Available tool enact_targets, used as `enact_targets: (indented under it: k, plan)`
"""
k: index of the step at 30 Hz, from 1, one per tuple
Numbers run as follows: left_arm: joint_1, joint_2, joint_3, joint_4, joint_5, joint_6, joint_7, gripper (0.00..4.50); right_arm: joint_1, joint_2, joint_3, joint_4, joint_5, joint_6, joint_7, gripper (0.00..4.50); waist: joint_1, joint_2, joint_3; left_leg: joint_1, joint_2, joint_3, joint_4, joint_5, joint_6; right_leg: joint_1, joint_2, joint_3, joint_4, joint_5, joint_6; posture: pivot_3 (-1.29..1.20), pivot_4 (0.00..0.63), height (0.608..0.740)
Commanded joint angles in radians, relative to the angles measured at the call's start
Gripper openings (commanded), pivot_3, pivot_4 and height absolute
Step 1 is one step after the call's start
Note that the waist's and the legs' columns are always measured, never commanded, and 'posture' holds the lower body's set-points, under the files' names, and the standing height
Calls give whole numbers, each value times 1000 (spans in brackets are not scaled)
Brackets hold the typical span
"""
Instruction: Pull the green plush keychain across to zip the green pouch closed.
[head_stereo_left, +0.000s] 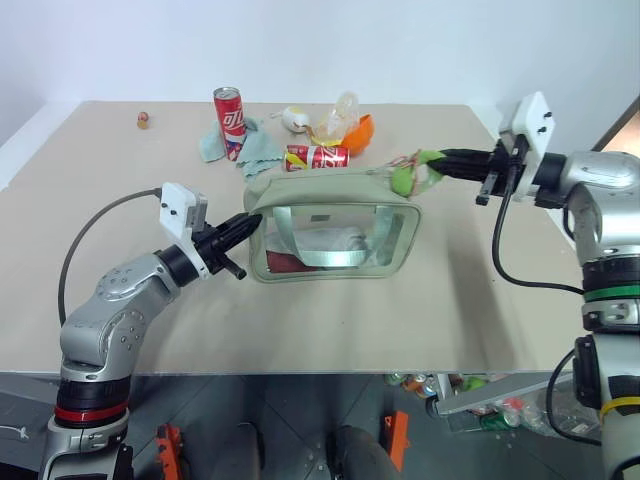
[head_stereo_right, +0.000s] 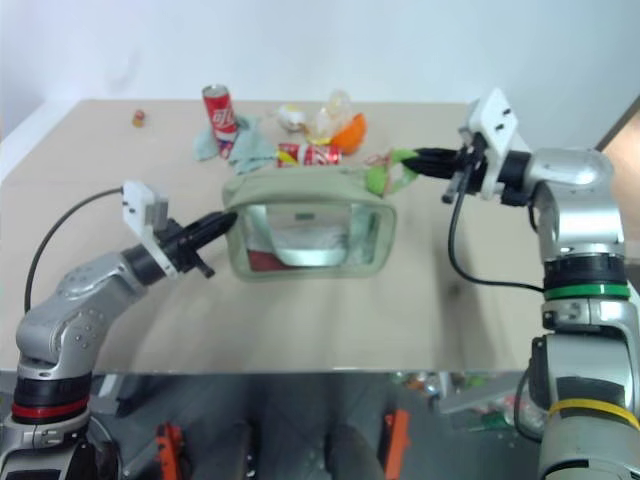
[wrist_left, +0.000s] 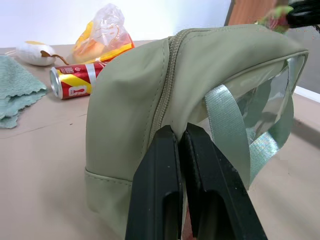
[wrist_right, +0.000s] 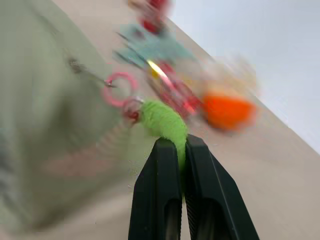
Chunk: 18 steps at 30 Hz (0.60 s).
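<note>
The green pouch (head_stereo_left: 333, 226) stood mid-table, zipper uppermost, its clear window facing the robot. It looked soft and light, a fabric shell that would likely buckle or slide if tugged without a brace, so the sensible hold was on the fabric at the end away from the pull. The left gripper (wrist_left: 180, 137) had just that: its two black fingers were pressed together, pinching the pouch's fabric at its end just beside the zipper line. The green plush keychain (head_stereo_left: 412, 172) hung at the pouch's opposite top corner, fuzzy and squashy (a fair handle, though it would give before the slider moved). The right gripper (wrist_right: 180, 145) was clamped on the plush, with pink rings between it and the pouch; the zipper appeared closed along the top, though blur leaves that uncertain.
</note>
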Motion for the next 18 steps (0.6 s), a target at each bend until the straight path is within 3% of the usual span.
enact_targets:
  k: [1,6,11,18]
  plan:
    - [6,-3,16,-32,10,-20,29,0,-5,-45,-56,75,-43,-52,-87,21,-1,1,0,0,0,0,0,0,0,0,0,1,0,0,0,0,150,740]
    - [2,-10,24,-26,54,-57,71,0,170,33,-56,-51,-43,4,-206,21,-5,0,0,2,0,0,-1,0,0,1,0,0,0,0,-1,0,150,740]
    - [-11,-19,21,-26,67,-67,99,0,360,190,-11,-265,-62,96,-333,21,-17,1,0,4,1,0,-2,0,0,1,2,2,2,0,-1,0,150,740]
    - [-8,-32,13,-44,63,-58,118,0,375,307,21,-165,-122,-6,-405,21,-18,1,0,6,1,2,-2,3,-5,2,2,3,2,3,2,0,150,740]
